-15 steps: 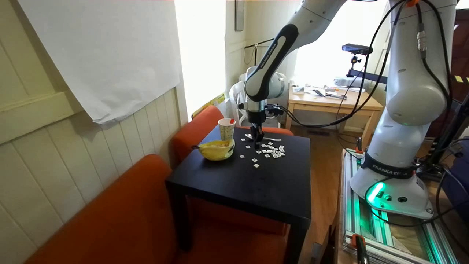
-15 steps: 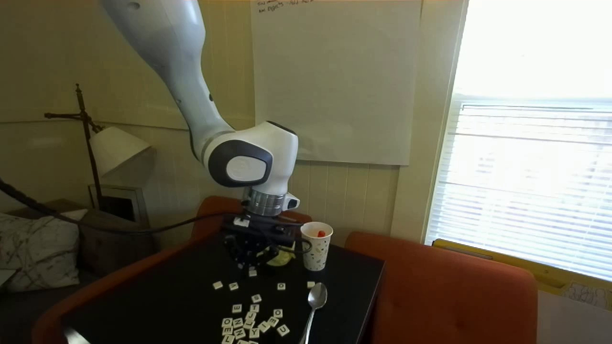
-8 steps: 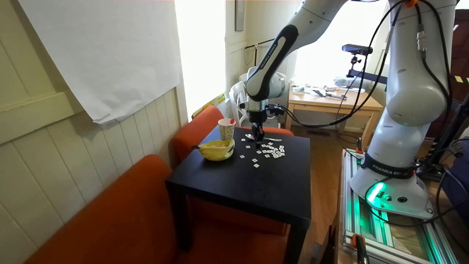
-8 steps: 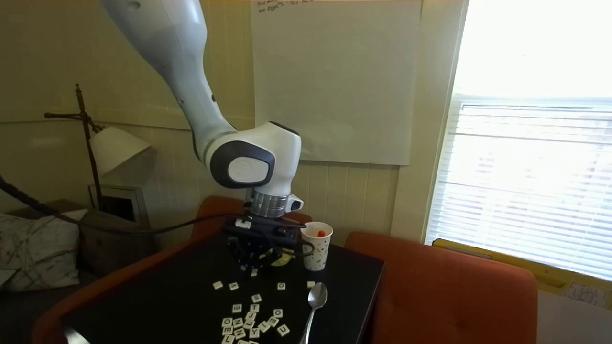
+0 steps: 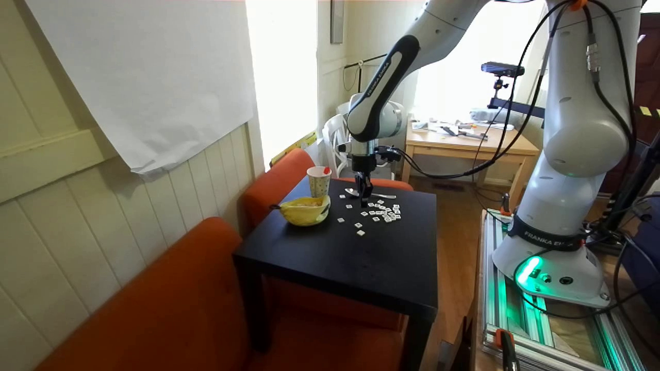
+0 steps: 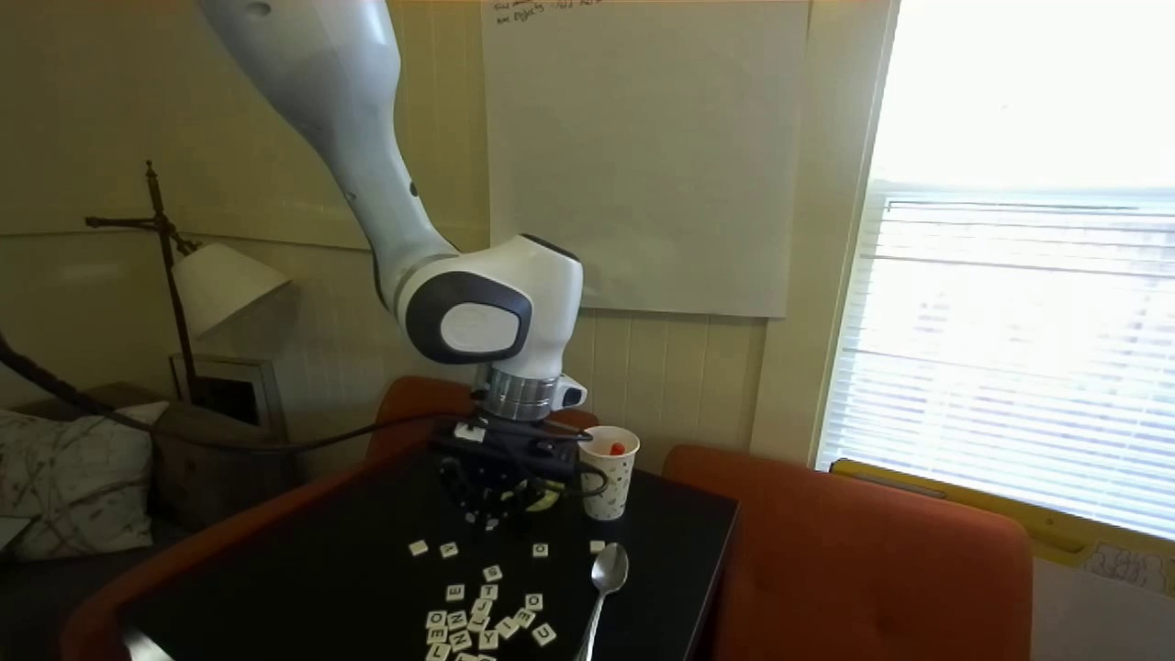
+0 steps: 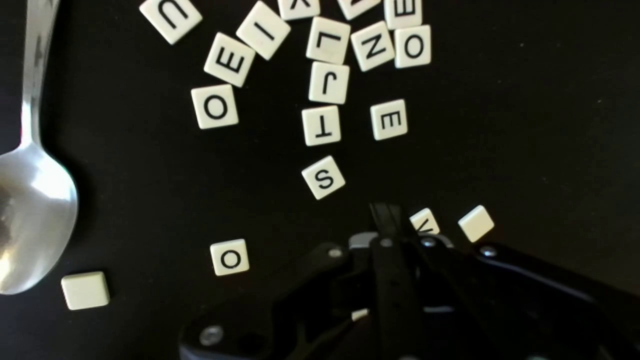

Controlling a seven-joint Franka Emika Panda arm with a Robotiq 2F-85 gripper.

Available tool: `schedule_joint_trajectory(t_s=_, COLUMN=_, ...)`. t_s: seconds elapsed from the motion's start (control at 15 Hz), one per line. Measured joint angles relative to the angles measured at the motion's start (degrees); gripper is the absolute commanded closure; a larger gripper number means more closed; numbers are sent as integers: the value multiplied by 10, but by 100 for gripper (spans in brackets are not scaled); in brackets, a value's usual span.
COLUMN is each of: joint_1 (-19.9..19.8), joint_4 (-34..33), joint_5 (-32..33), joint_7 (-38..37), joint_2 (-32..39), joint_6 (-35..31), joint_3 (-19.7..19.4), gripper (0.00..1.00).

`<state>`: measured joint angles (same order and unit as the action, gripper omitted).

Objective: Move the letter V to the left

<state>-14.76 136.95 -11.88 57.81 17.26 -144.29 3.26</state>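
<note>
Your gripper (image 7: 386, 214) has edged slightly rightward in both exterior views. Its fingers look pressed together, seemingly empty. The letter V (image 7: 424, 221) lies on the table (image 7: 525, 125) just right of them in the wrist view; you likely must shift that way.

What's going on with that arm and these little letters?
A robot arm has its gripper, seemingly shut and empty, over a black table scattered with letter tiles. Its job is to move the V left. In the wrist view the V shows beside the gripper, lying ungripped on the table; whether they touch is unclear.
</note>
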Motion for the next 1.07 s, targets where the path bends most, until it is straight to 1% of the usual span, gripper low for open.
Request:
schedule_joint_trajectory(t_s=0.07, joint_1=0, joint_4=0, joint_5=0, joint_7=0, joint_2=0, joint_6=0, joint_3=0, gripper=98)
schedule_joint_trajectory(t_s=0.13, joint_1=0, joint_4=0, joint_5=0, joint_7=0, joint_2=0, joint_6=0, joint_3=0, gripper=73)
schedule_joint_trajectory(t_s=0.2, joint_1=0, joint_4=0, joint_5=0, joint_7=0, joint_2=0, joint_6=0, joint_3=0, gripper=71)
schedule_joint_trajectory(t_s=0.27, joint_1=0, joint_4=0, joint_5=0, joint_7=0, joint_2=0, joint_6=0, joint_3=0, gripper=66)
schedule_joint_trajectory(t_s=0.4, joint_1=1, joint_4=0, joint_5=0, joint_7=8, joint_2=-1, joint_6=0, joint_3=4, gripper=52)
schedule_joint_trajectory(t_s=0.53, joint_1=12, joint_4=1, joint_5=0, joint_7=-4, joint_2=-5, joint_6=0, joint_3=6, gripper=38)
schedule_joint_trajectory(t_s=0.73, joint_1=41, joint_4=13, joint_5=1, joint_7=-96, joint_2=-19, joint_6=-5, joint_3=0, gripper=17)
schedule_joint_trajectory(t_s=0.8, joint_1=50, joint_4=21, joint_5=1, joint_7=-133, joint_2=-25, joint_6=-12, joint_3=-1, gripper=9)
schedule_joint_trajectory(t_s=0.87, joint_1=61, joint_4=29, joint_5=6, joint_7=-174, joint_2=-30, joint_6=-19, joint_3=-5, gripper=28)
schedule_joint_trajectory(t_s=0.93, joint_1=74, joint_4=38, joint_5=17, joint_7=-216, joint_2=-35, joint_6=-27, joint_3=-12, gripper=20)
schedule_joint_trajectory(t_s=1.0, joint_1=84, joint_4=48, joint_5=27, joint_7=-246, joint_2=-39, joint_6=-35, joint_3=-18, gripper=14)
schedule_joint_trajectory(t_s=1.07, joint_1=91, joint_4=54, joint_5=31, joint_7=-260, joint_2=-43, joint_6=-40, joint_3=-22, gripper=9)
